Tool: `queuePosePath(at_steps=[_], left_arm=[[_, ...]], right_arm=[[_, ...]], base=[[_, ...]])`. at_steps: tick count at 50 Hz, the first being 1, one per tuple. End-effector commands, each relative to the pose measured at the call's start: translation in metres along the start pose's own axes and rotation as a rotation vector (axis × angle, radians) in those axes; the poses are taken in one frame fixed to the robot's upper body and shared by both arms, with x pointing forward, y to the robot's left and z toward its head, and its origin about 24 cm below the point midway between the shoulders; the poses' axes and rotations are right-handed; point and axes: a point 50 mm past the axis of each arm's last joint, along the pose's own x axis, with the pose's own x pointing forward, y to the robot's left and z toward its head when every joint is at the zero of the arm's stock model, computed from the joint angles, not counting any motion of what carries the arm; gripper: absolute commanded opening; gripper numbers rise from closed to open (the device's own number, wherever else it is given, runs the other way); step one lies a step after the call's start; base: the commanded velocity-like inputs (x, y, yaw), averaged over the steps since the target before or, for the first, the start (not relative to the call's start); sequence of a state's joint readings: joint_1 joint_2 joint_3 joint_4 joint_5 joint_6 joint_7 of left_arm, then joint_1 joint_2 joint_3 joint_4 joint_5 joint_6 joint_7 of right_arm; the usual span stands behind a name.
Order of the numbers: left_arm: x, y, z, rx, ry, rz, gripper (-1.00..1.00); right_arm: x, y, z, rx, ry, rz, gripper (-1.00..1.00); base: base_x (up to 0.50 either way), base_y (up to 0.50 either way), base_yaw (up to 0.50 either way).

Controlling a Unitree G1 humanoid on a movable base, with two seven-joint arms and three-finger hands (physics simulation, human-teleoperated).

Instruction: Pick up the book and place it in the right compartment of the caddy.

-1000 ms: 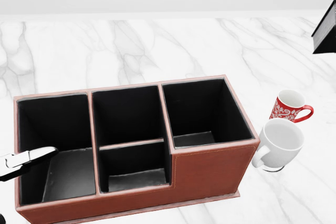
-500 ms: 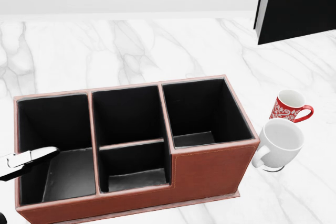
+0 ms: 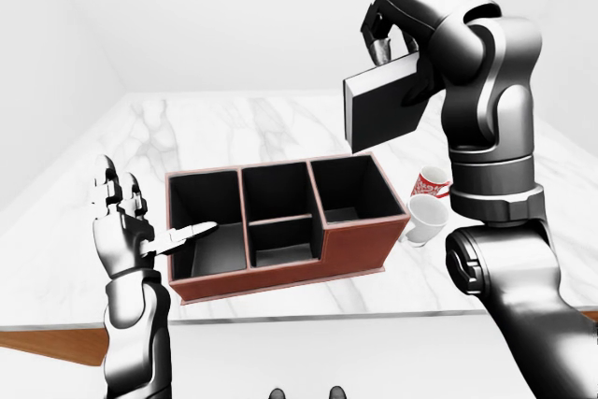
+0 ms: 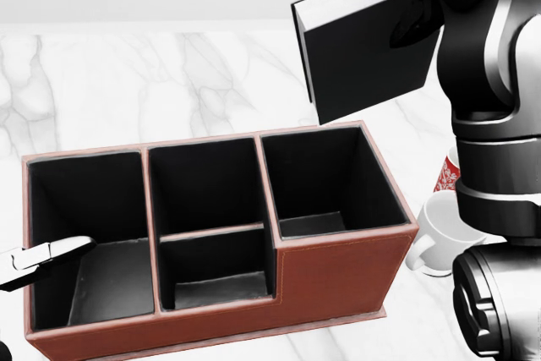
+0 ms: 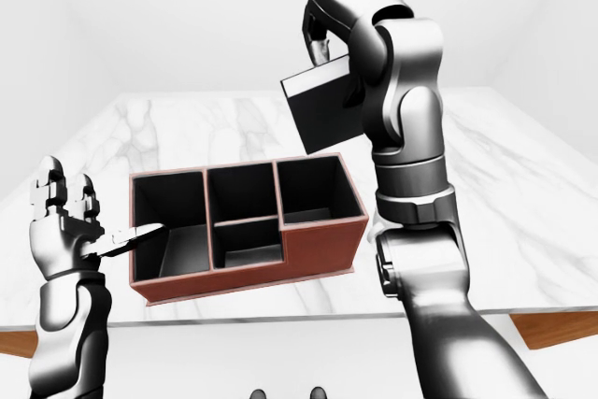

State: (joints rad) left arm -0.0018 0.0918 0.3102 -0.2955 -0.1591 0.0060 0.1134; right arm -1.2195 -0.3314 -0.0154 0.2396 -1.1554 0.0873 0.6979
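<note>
The book (image 4: 363, 48), black with a pale page edge, hangs tilted in the air above the right compartment (image 4: 325, 183) of the brown caddy (image 4: 338, 272). My right hand (image 3: 377, 47) is shut on its top edge, with the arm reaching up from the lower right. The caddy has black-lined compartments that look bare, the middle one split in two. My left hand (image 3: 140, 224) stands open at the caddy's left end, one finger (image 4: 51, 253) reaching over the left compartment, holding nothing.
A white mug (image 3: 425, 219) and a red patterned mug (image 3: 432, 179) stand on the marble table (image 4: 127, 82) just right of the caddy. In the head view my right arm (image 4: 499, 150) hides part of them.
The book has swung left and down from the head view's top right corner, to above the right compartment. My right arm now partly covers the mugs. The left hand has stayed put.
</note>
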Motion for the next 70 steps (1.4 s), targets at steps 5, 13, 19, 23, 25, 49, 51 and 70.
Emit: queuePosePath(at_steps=[5,13,19,23,25,49,51,70], left_arm=[[0.001,0.0,-0.002,-0.001,-0.001,0.001,1.0],[0.0,0.0,-0.001,-0.002,0.0,0.002,1.0],[0.0,0.0,-0.001,-0.001,0.0,0.002,1.0],[0.0,0.0,-0.001,-0.002,0.0,0.002,1.0],[0.0,0.0,-0.001,-0.001,0.0,0.002,1.0],[0.0,0.0,-0.002,-0.002,0.001,0.003,1.0],[0.0,0.0,-0.001,-0.002,0.001,0.002,1.0],[0.001,0.001,-0.002,-0.004,0.002,0.004,1.0]], right_arm=[[0.005,0.039,0.014,-0.001,-0.005,0.103,-1.0],[0.003,0.051,0.01,-0.004,0.011,0.131,-1.0],[0.004,0.064,0.009,0.002,0.018,0.172,-1.0],[0.004,0.069,0.008,0.002,0.021,0.187,-1.0],[0.004,0.071,0.009,0.004,0.021,0.195,-1.0],[0.002,0.084,0.027,0.017,-0.026,0.216,-1.0],[0.001,0.082,0.029,0.016,-0.031,0.207,-1.0],[0.002,0.087,0.038,0.017,-0.05,0.221,-1.0]], base=[[0.0,0.0,0.0],[0.0,0.0,0.0],[0.0,0.0,0.0],[0.0,0.0,0.0],[0.0,0.0,0.0],[0.0,0.0,0.0],[0.0,0.0,0.0],[0.0,0.0,0.0]])
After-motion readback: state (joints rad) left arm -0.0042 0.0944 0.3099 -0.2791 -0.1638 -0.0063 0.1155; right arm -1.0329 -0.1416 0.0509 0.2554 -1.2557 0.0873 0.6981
